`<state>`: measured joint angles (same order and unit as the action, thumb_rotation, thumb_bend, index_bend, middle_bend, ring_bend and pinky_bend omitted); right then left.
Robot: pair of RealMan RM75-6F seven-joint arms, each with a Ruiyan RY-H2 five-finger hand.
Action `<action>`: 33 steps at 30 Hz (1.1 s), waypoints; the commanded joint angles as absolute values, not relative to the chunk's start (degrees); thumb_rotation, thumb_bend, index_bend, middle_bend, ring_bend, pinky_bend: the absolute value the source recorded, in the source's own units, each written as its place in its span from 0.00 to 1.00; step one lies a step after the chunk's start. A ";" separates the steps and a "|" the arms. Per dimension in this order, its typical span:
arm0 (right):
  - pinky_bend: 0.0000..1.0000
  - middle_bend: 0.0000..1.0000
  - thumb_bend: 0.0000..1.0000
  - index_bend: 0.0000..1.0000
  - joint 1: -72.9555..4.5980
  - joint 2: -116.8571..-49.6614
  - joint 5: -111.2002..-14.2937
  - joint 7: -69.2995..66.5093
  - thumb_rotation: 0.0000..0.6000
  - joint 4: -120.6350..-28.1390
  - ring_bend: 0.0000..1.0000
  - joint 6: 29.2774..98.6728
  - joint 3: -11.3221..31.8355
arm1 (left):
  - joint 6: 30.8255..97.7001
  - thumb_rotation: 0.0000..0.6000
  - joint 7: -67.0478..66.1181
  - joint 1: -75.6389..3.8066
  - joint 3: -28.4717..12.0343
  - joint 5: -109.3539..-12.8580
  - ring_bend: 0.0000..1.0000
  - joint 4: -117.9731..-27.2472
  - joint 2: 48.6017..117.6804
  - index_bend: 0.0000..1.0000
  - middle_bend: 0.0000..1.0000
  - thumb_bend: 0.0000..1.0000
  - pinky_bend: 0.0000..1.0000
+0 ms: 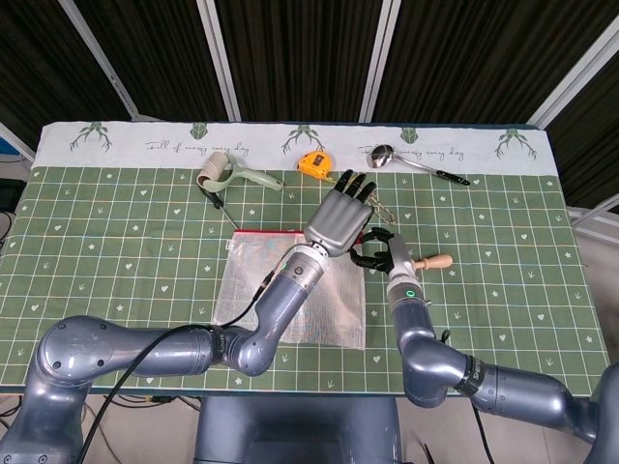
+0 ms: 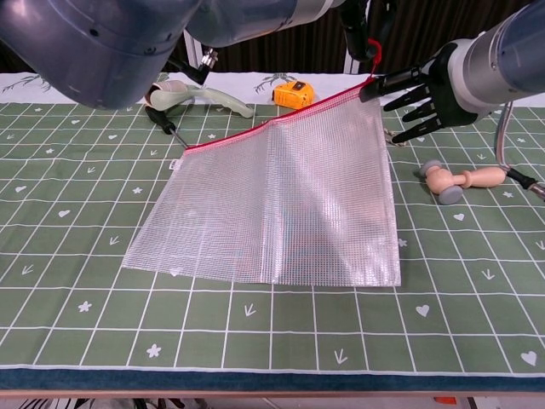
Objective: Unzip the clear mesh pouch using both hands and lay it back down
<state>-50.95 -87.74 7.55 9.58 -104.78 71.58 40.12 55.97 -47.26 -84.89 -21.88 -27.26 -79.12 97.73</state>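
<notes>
even overhead light, soft shadows; faint sheen on mesh pouch; near arm blurred in chest view.

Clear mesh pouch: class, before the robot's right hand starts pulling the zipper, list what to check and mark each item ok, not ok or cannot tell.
1. Left hand holds the top right corner of the clear mesh pouch lifted: ok.
2. Red zipper edge shut along its visible length: ok.
3. Right hand at the raised corner, fingertips reaching it: ok.
4. Right hand actually pinching the zipper pull: cannot tell.
5. Pouch's lower edge resting on the table: ok.
6. Wooden-handled tool lies apart from the pouch: ok.
</notes>
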 commanded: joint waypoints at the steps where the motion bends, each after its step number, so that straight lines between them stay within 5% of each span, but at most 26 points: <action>1: 0.21 0.15 0.44 0.54 -50.93 -87.79 7.58 9.69 1.00 -104.86 0.00 71.57 40.32 | 56.07 1.00 -47.21 -84.94 -21.92 -27.21 0.00 -79.34 97.67 0.62 0.12 0.43 0.00; 33: 0.21 0.20 0.54 0.61 -49.48 -86.54 9.31 9.51 1.00 -107.62 0.00 70.76 43.49 | 56.36 1.00 -47.34 -84.30 -21.09 -24.44 0.00 -81.18 96.03 0.62 0.12 0.43 0.00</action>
